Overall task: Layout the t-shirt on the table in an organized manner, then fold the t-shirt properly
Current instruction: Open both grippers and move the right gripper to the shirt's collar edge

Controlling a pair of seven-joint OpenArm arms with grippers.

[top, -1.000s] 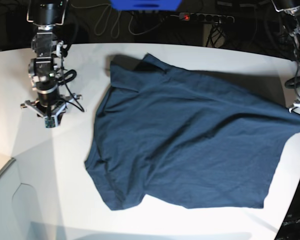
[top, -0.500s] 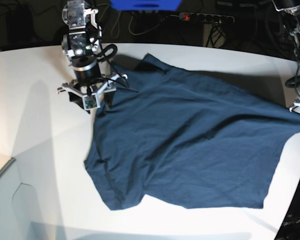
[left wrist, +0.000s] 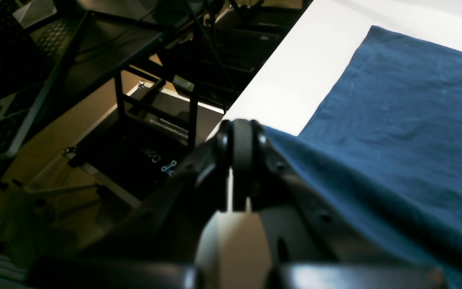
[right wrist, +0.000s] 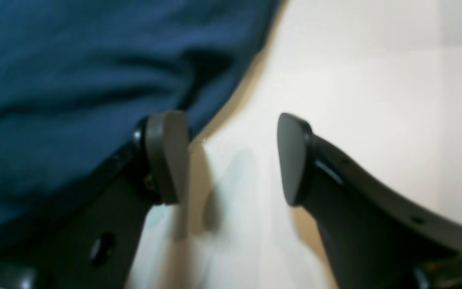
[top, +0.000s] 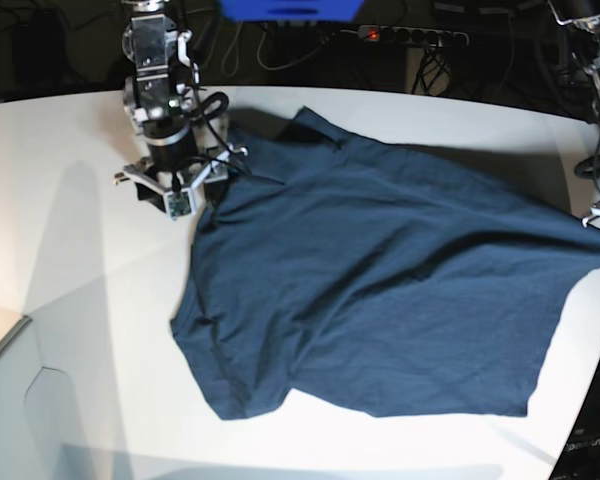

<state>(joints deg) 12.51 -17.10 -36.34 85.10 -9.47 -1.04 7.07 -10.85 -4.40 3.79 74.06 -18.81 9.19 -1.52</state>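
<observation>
T-shirt: we see the dark navy t-shirt (top: 380,280) spread across the white worktop (top: 80,250), one layer mostly open, with soft ridges running over the middle and a small fold near the collar end.

Where it lies: it stretches between our two pincers; one corner runs up into the left pincer (left wrist: 242,138) at the worktop's edge, and the opposite shoulder edge lies right at the right pincer (right wrist: 231,158).

Left pincer: pressed together and pinching the t-shirt's corner; in the left wrist view the cloth rises from the worktop straight into the closed tips, pulled fairly taut.

Right pincer: spread wide, low over the worktop. In the right wrist view one fingertip (right wrist: 167,156) sits at the cloth's edge, the other stands over bare worktop, and nothing is held between them.

Beyond the pincers: past the left pincer the worktop ends and we see dark racks and floor below; behind the right pincer, cables and a power strip (top: 410,36) lie off the worktop.

Done so far, in our judgement: the shirt is largely opened out, but it sits skewed, the hem side is uneven and the sleeve nearest the right pincer is bunched.

Left to do, in our judgement: we need a hold on the shoulder edge, a pull against the left pincer to flatten and square the cloth, then the whole folding, which has not begun.
</observation>
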